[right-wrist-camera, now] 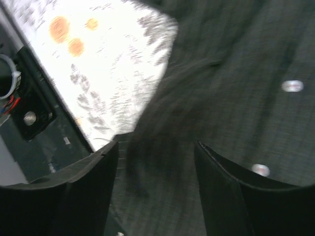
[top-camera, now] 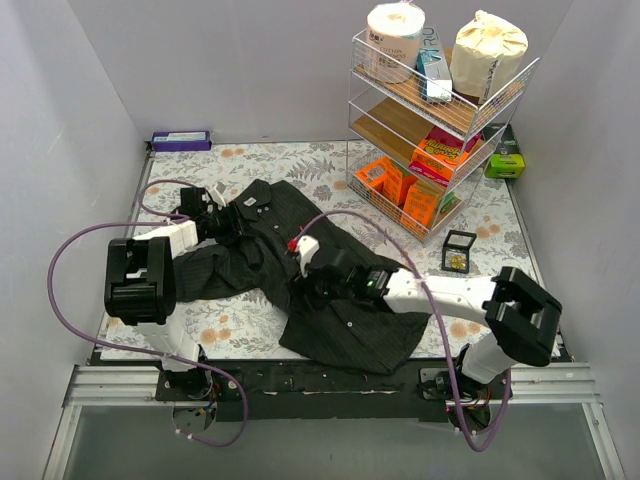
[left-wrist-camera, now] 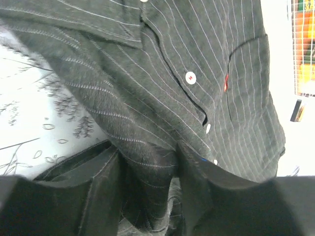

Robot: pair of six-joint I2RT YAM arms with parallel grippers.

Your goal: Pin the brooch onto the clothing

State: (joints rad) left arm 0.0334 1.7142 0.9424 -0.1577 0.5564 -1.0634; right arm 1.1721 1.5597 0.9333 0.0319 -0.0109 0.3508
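Dark fingers [left-wrist-camera: 98, 196] of the left pincer [left-wrist-camera: 147, 162] fill the bottom of its wrist view, and a raised fold of the shirt [left-wrist-camera: 162, 49] is seen between them, touching both. The fingers stand partly apart; whether the fold is actually pinched cannot be told. Just beyond this pincer a white button [left-wrist-camera: 190, 77] is seen on the placket, and further to its right a tiny red label [left-wrist-camera: 226, 82] at the pocket edge. To its left the floral cloth [left-wrist-camera: 29, 113] is uncovered.

In the blurred right wrist view, the fingers [right-wrist-camera: 74, 196] of the right pincer [right-wrist-camera: 157, 147] are held wide apart, open, with flat shirt fabric showing through the gap and nothing gripped. Two more buttons are made out to its right, and the floral cloth lies to its left.

From above, the left pincer is placed at the collar end of the shirt and the right pincer over its middle. Well to the right of the right pincer a small black box [top-camera: 459, 233] stands on the cloth, and a golden piece [top-camera: 457, 262] is seen inside; whether it is the brooch cannot be told. Beyond the box a wire rack [top-camera: 440, 130] is stacked with packets.
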